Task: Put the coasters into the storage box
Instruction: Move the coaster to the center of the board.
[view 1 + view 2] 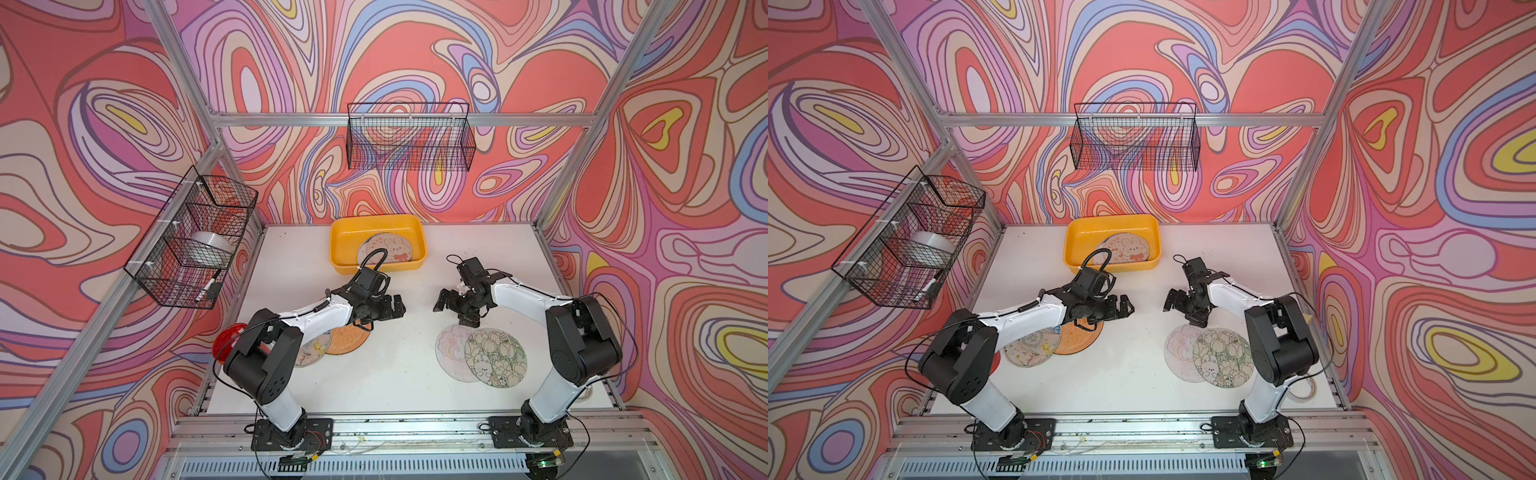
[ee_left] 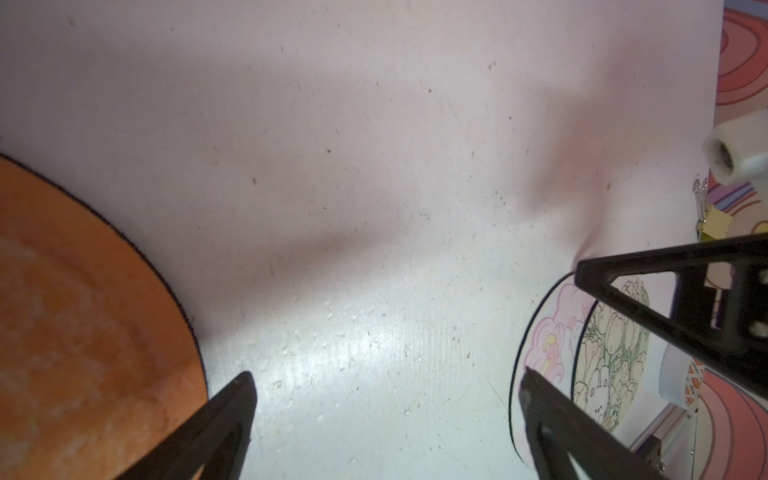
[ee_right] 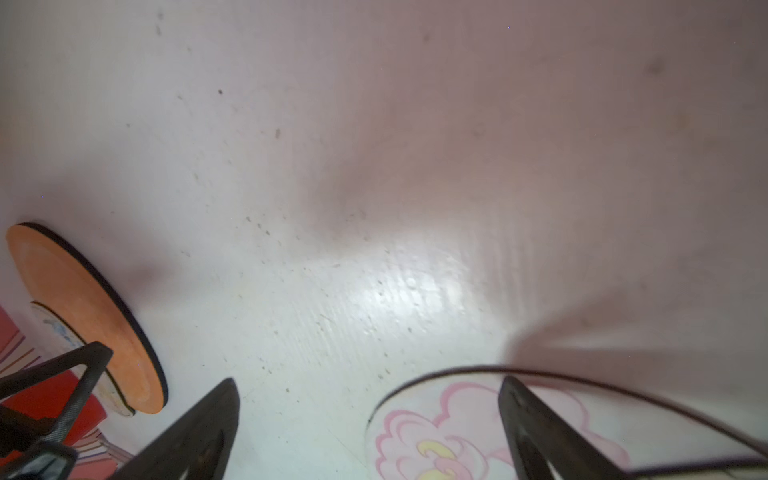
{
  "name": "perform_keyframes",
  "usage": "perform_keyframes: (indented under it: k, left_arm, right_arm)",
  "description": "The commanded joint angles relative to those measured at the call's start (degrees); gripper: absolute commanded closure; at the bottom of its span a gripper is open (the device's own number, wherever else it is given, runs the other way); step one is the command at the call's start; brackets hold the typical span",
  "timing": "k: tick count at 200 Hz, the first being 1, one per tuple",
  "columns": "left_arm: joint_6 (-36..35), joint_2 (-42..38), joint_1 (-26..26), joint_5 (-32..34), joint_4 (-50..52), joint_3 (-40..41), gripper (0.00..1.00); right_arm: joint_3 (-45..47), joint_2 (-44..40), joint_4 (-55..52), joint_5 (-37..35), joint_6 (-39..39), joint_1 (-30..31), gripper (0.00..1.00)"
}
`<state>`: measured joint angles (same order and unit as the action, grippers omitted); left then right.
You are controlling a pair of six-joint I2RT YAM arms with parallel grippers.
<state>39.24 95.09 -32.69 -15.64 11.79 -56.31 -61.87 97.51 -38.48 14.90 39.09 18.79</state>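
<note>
Hovering: left claw (image 2: 386, 376), right claw (image 3: 368, 383) both spread, empty; grainy round orange coaster (image 1: 347, 338) lies flat.

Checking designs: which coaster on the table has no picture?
The orange coaster: plain textured surface, while the other coasters carry cartoon or floral prints.

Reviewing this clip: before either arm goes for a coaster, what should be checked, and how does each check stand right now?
1. Left gripper open and empty: ok.
2. Right gripper open and empty: ok.
3. Storage box has room beside the bunny coaster lying in it: ok.
4. All coasters boxed: not ok; orange coaster, cream coaster, pink coaster and floral coaster lie on the table.
5. Targets lie singly: not ok; floral overlaps pink, cream overlaps orange.
6. Whether orange or cream lies on top: cream.
</note>
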Motion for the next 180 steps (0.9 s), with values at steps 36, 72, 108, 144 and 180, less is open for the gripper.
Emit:
perform_keyframes:
  k: [36, 72, 108, 144, 180]
  left_arm:
    - [-0.2, 0.8, -0.4, 0.0, 0.6, -1.7, 0.0]
    - [-0.2, 0.4, -0.5, -0.1, 0.5, -1.5, 0.0]
    - [-0.9, 0.6, -0.5, -0.2, 1.0, -1.9, 0.0]
    - [-1.2, 1.1, -0.5, -0.4, 1.0, -2.4, 0.0]
    - [-1.8, 2.1, -0.5, -0.8, 1.1, -3.1, 0.0]
  right_arm:
    - [9.3, -16.5, -13.1, -11.9, 8.6, -4.7, 0.01]
    - [16.7, -25.1, -16.1, -11.7, 15.1, -11.0, 0.02]
    - [18.2, -29.1, -24.6, -14.1, 23.7, -11.6, 0.02]
    - [20.2, -35.8, -30.7, -19.1, 30.1, -12.5, 0.02]
    - [24.9, -36.8, -25.8, -16.9, 33.0, -13.3, 0.02]
